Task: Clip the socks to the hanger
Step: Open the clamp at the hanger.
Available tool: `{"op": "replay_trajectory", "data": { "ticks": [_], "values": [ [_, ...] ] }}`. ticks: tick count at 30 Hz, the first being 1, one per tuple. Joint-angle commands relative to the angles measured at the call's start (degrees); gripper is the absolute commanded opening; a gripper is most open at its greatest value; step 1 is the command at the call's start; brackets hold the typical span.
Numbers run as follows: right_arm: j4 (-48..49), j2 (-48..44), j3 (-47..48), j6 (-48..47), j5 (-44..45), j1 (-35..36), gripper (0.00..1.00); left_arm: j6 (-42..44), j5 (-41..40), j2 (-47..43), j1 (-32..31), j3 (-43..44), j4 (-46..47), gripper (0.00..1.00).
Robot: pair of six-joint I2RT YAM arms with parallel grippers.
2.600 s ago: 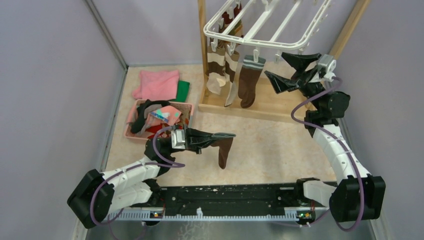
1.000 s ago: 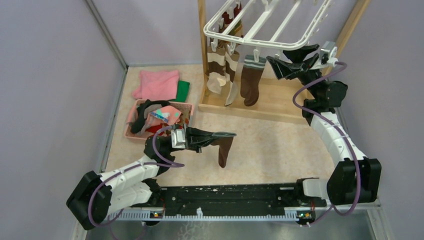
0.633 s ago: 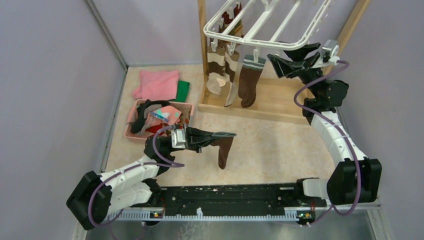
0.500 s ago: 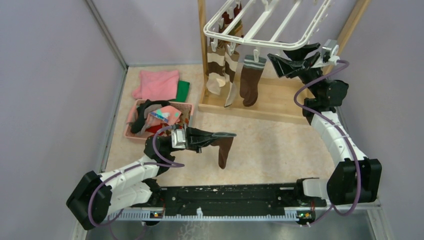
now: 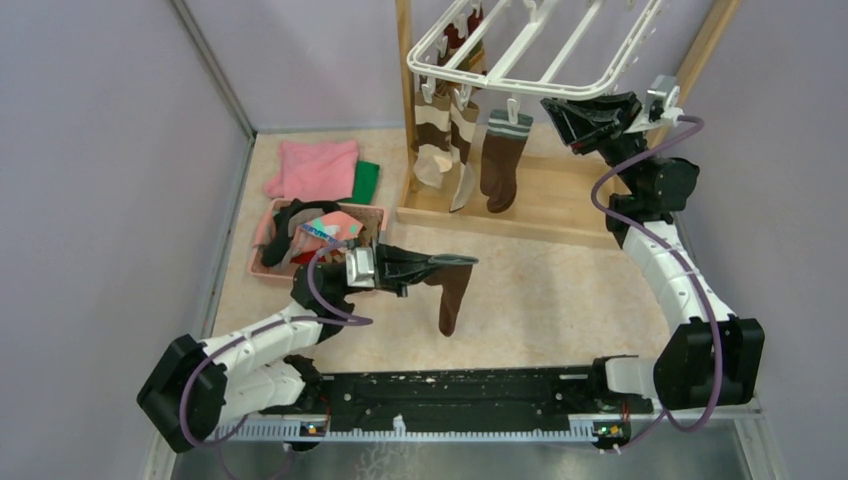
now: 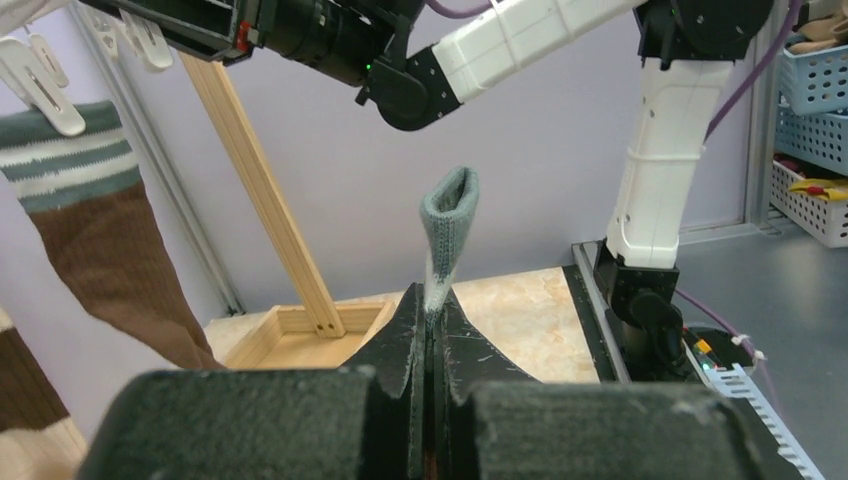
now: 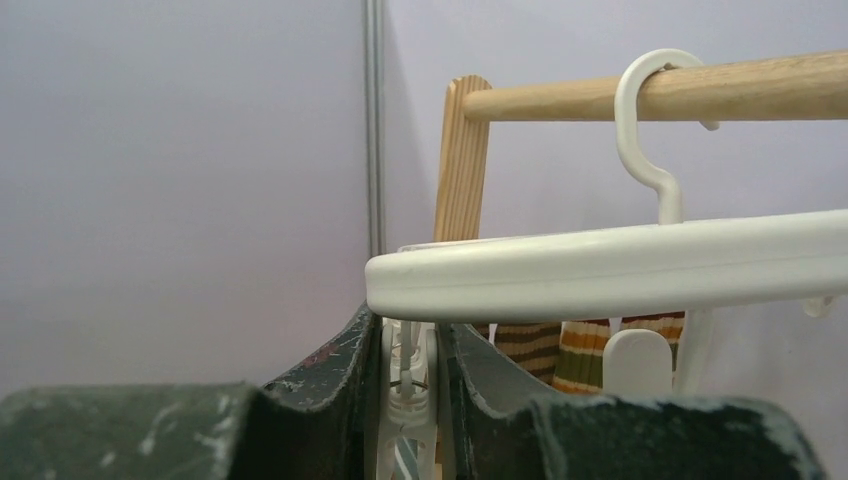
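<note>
The white hanger [image 5: 520, 88] hangs from a wooden frame at the back. A brown-and-cream striped sock [image 5: 436, 140] and a dark brown sock with a grey cuff [image 5: 500, 160] are clipped under it. My right gripper [image 5: 562, 112] is under the hanger's right corner, shut on a small white clip [image 7: 410, 400]. In the right wrist view the clip is squeezed between the fingers [image 7: 340, 370], right below the hanger rim [image 7: 600, 270]. My left gripper [image 5: 456, 262] is shut on the grey cuff [image 6: 450, 225] of a dark brown sock [image 5: 450, 297], which dangles over the table.
A pink basket [image 5: 262, 236] holding several more socks sits at the left. A folded pink cloth [image 5: 312, 168] and a green cloth [image 5: 366, 182] lie behind it. The wooden frame's base [image 5: 545, 205] and posts [image 5: 404, 60] stand at the back, with walls close on both sides.
My right gripper has moved up to the clip and closed on it. The left gripper has risen slightly with its sock.
</note>
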Motion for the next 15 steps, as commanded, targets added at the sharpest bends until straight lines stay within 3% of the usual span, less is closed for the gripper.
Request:
{"op": "replay_trajectory", "data": {
  "ticks": [1,10,15],
  "values": [
    [3.0,-0.3,2.4,3.2,-0.7,-0.3,0.05,-2.8,-0.6,4.6,0.1,7.9,1.0,0.00],
    [1.0,-0.5,2.7,8.6,1.2,-0.3,0.00,-15.6,-4.5,23.7,0.1,25.9,1.5,0.00],
    [-0.6,-1.5,2.8,9.0,1.3,-0.3,0.00,-22.2,-2.9,32.1,0.2,37.0,-2.3,0.00]
  ]
}}
